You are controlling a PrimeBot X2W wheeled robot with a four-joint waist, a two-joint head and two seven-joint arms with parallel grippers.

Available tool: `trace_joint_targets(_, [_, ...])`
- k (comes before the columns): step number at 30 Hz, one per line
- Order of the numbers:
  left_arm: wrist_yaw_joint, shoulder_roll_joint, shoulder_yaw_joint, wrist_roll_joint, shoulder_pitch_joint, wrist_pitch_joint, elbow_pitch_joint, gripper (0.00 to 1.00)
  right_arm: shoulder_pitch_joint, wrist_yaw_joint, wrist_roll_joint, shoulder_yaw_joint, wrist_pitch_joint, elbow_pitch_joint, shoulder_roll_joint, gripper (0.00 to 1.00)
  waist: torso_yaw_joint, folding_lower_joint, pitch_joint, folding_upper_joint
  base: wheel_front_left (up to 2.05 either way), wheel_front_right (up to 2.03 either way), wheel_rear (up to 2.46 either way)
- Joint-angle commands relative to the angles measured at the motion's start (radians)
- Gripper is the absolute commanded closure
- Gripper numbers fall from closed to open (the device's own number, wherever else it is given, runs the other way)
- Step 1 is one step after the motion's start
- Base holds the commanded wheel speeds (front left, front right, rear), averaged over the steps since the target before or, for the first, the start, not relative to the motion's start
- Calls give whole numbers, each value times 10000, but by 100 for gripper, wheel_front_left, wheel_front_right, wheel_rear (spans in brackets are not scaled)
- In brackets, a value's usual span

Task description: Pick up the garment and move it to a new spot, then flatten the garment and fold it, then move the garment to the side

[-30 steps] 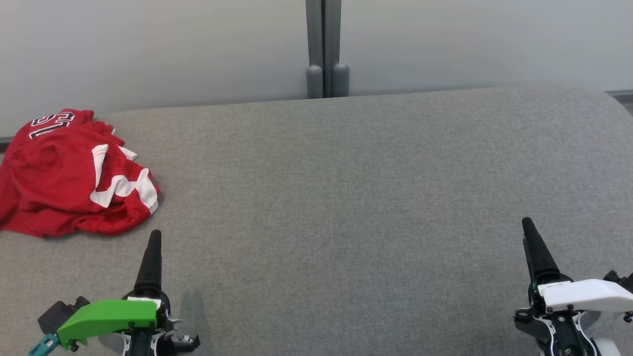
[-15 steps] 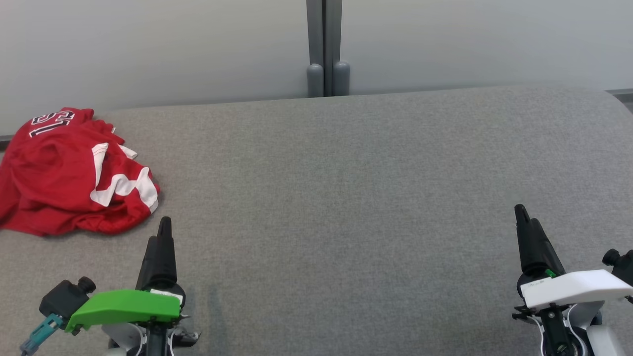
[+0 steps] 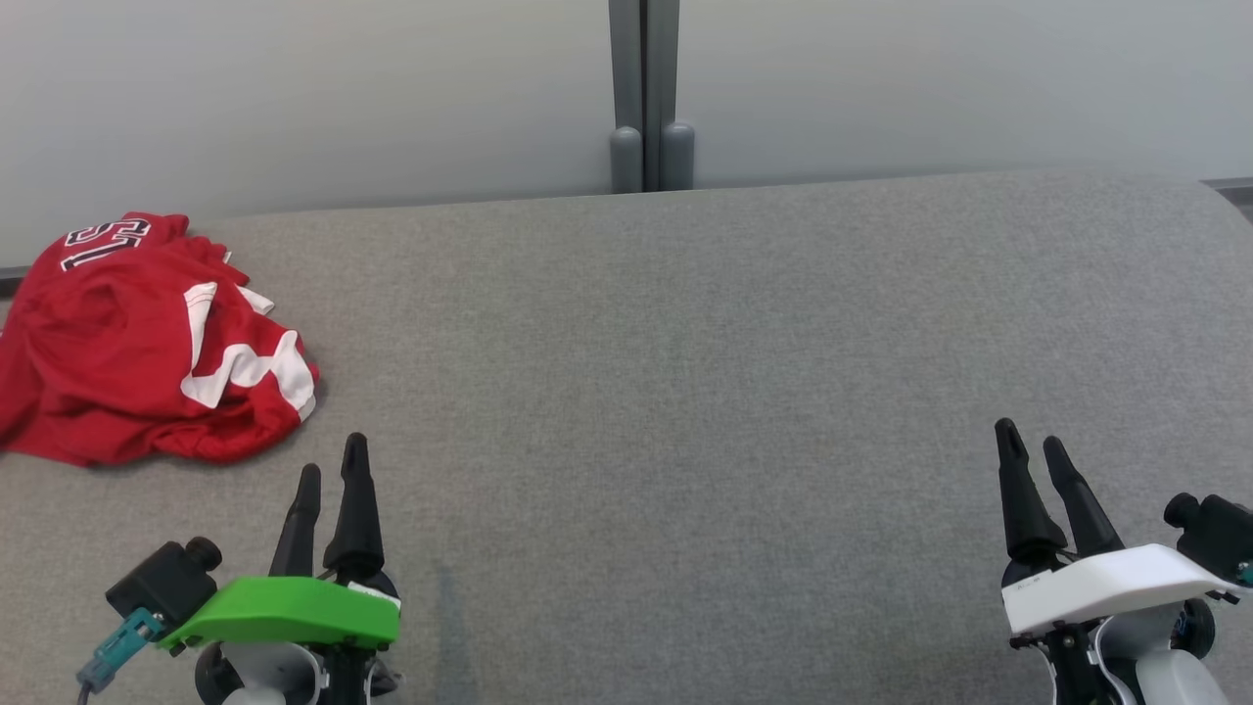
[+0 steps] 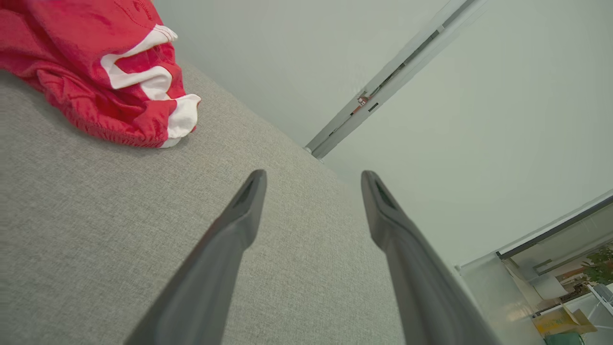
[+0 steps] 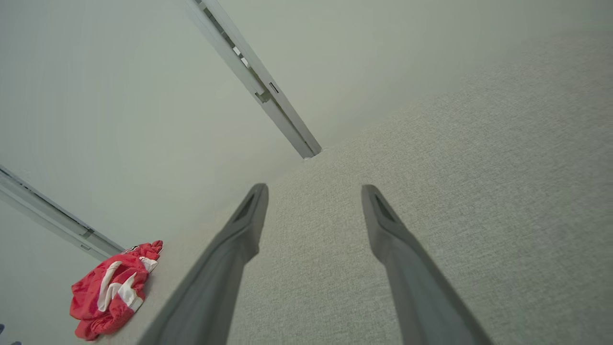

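The garment (image 3: 137, 352) is a red jersey with white stripes and lettering, crumpled in a heap at the far left of the grey table (image 3: 685, 343). It lies at the top left of the left wrist view as the garment (image 4: 96, 72), and small at the lower left of the right wrist view as the garment (image 5: 112, 292). My left gripper (image 3: 331, 455) hovers just below and right of the heap, open, with nothing between its fingers. At the lower right my right gripper (image 3: 1028, 438) is open and empty too, far from the cloth.
A pale wall with a grey vertical post (image 3: 644, 98) runs behind the table. The table's rounded far right corner (image 3: 1209, 191) shows at the right edge. Grey felt stretches between the two grippers.
Both grippers have rolled about their wrists, so two fingers now show on each instead of one. The left one edged rightward, the right one leftward. The garment has not moved.
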Motion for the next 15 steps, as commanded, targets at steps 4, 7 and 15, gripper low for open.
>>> trace_joint_targets(4, [42, 74, -110, 795, 56, -188, -17, 0, 64, 3, -805, 68, -207, -88, -72, 0, 13, 0, -14, 0, 0, 0, 0])
trace_joint_targets(7, [18, 77, -144, 1189, 116, -271, 20, 0, 105, 4, -1195, 74, -286, -37, -76, 0, 14, 0, -23, 0, 0, 0, 0])
trace_joint_targets(15, [2, 85, -149, 1944, 259, -485, 83, 0, 185, 4, -2268, 154, -505, 100, -85, 0, 30, 0, -26, 0, 0, 0, 0])
